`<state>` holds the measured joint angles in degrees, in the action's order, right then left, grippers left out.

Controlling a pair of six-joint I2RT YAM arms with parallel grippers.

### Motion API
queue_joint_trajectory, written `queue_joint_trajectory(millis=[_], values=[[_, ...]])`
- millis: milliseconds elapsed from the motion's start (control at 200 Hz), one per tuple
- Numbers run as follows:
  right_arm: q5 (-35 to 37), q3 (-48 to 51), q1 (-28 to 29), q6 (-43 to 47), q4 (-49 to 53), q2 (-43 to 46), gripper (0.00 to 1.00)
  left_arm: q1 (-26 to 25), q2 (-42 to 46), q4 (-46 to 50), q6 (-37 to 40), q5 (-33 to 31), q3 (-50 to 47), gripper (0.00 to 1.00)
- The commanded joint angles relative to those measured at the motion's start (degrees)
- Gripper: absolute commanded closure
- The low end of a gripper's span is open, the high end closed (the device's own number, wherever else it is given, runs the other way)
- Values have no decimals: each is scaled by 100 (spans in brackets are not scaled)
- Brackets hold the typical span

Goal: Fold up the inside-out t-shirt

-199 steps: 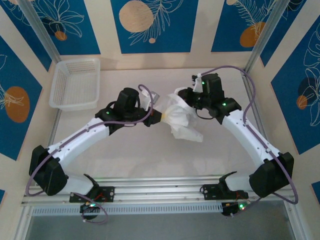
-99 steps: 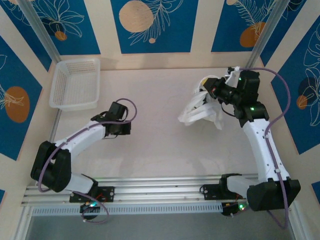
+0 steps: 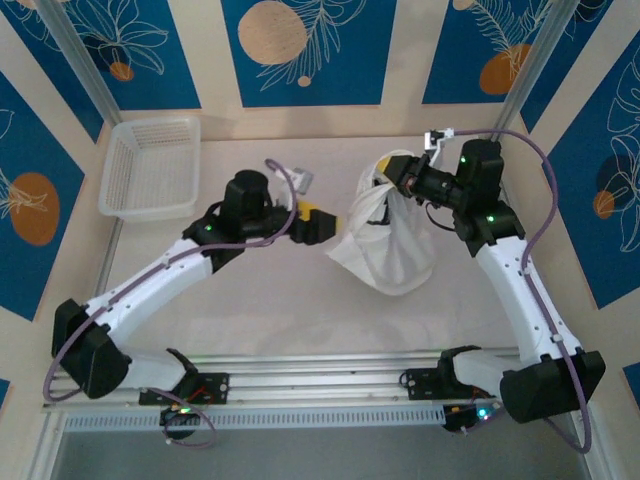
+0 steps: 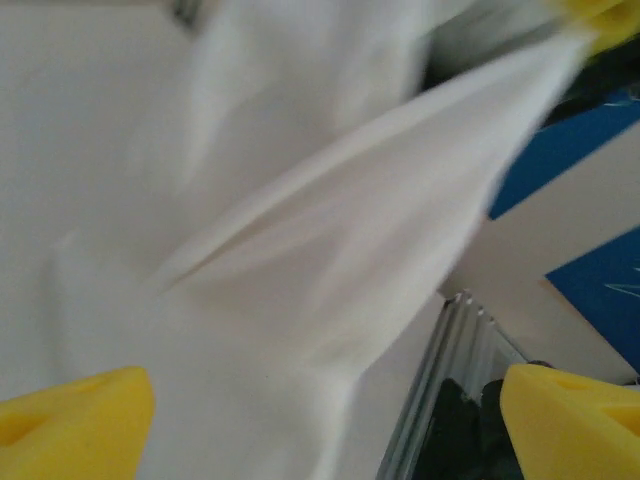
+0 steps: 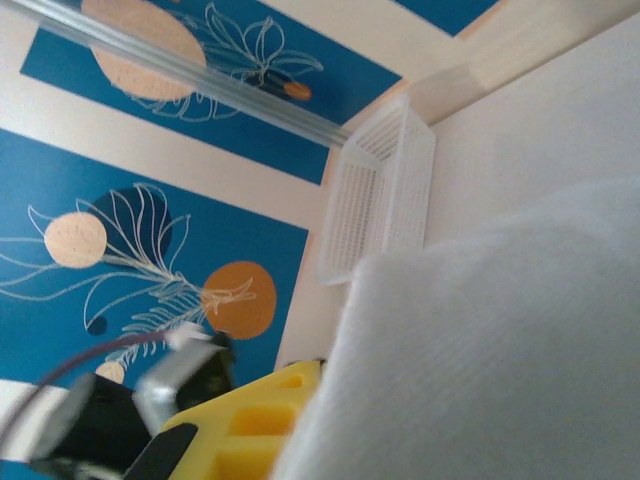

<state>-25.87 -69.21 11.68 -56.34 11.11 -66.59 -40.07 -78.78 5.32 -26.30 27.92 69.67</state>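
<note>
The inside-out t-shirt (image 3: 385, 245) is a bunched white cloth hanging from my right gripper (image 3: 398, 180), which is shut on its upper edge above the table's right middle. The lower part of the t-shirt hangs in the air above the table. In the right wrist view the t-shirt (image 5: 500, 350) covers the jaws and one yellow finger (image 5: 245, 425) shows beside it. My left gripper (image 3: 318, 226) is open at the t-shirt's left edge. In the left wrist view its yellow fingertips (image 4: 70, 420) stand wide apart with the t-shirt (image 4: 300, 280) between and beyond them. No tag is visible.
A white mesh basket (image 3: 150, 170) sits at the back left of the table, also seen as the basket (image 5: 385, 200) in the right wrist view. Metal frame posts (image 3: 520, 90) and patterned walls enclose the table. An aluminium rail (image 3: 320, 385) runs along the near edge.
The left arm drew back to the left, then reached out again to the shirt's left edge. The right gripper carried the shirt up and right; the cloth now hangs lower and wider.
</note>
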Motion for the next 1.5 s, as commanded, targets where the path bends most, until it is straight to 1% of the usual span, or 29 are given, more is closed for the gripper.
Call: queue_joint_trajectory(millis=[0,55,115,185,225,285,345,385,415,440,505,635,715,775,825,875,885,905,920,955,1000,1040,1110,1150,1195,1265,1345,1395,1495], values=[[145,-47,223,127,-223,-83,100,-203,-697,5,154,291,485,3],[230,-149,278,105,-118,-139,100,-345,-952,-54,294,350,643,1],[478,-263,265,51,85,-127,100,-483,-1242,352,614,216,911,3],[840,-377,186,-39,356,-30,100,-558,-1536,1047,1030,-548,1076,11],[970,-415,93,-115,478,36,100,-540,-1674,1370,1133,-1089,1046,18],[1009,-441,-144,-257,636,130,100,-456,-1786,1611,1255,-1723,763,30],[893,-423,-485,-452,686,228,100,-313,-1786,1572,1248,-1970,258,43],[718,-380,-719,-593,622,296,100,-223,-1756,1456,1163,-2096,-143,57],[557,-345,-888,-692,536,332,100,-131,-1740,1401,1071,-2201,-443,73],[450,-330,-997,-753,493,355,100,-59,-1729,1374,978,-2277,-655,83],[327,-338,-1164,-775,500,398,100,187,-1645,1293,742,-2353,-1178,100],[345,-266,-1128,-659,558,396,100,684,-1104,1006,303,-2338,-2003,100],[349,-177,-961,-543,550,317,99,894,-713,1183,234,-2433,-2052,100],[446,-101,-633,-330,580,229,96,989,-398,1288,261,-2421,-1967,100],[714,21,-113,-4,644,130,94,1032,-123,1285,291,-2296,-1867,87],[1267,187,594,378,836,-18,91,1046,121,1262,310,-2239,-1730,72],[1441,254,863,475,873,-75,89,1046,162,1261,310,-2250,-1705,69],[1580,331,1130,590,886,-149,86,1054,232,1269,306,-2267,-1645,65],[1695,450,1456,718,865,-253,81,1062,274,1284,306,-2285,-1600,62],[1703,641,1942,909,755,-478,70,1080,355,1334,289,-2335,-1483,58],[1548,721,2348,1080,807,-755,58,1117,396,1430,271,-2378,-1346,55],[1550,633,2536,1246,1104,-896,51,1140,400,1550,259,-2380,-1223,53],[1937,453,2612,1577,1640,-789,38,1151,365,1673,292,-2252,-1110,51],[2149,386,2528,1706,1869,-620,29,1148,340,1664,309,-2138,-1126,49],[2148,378,2333,1799,1961,-418,23,1143,297,1565,327,-1947,-1187,47],[1933,479,1912,1846,1930,-198,22,1136,154,1270,354,-1341,-1290,44],[1818,572,1421,1879,1973,-177,23,1030,-184,984,284,-662,-1265,37],[1841,624,1284,2132,1937,-276,23,890,-423,1056,276,-798,-1143,35],[2442,629,1370,2647,2010,-770,23,804,-931,1162,188,-1369,-862,33]])
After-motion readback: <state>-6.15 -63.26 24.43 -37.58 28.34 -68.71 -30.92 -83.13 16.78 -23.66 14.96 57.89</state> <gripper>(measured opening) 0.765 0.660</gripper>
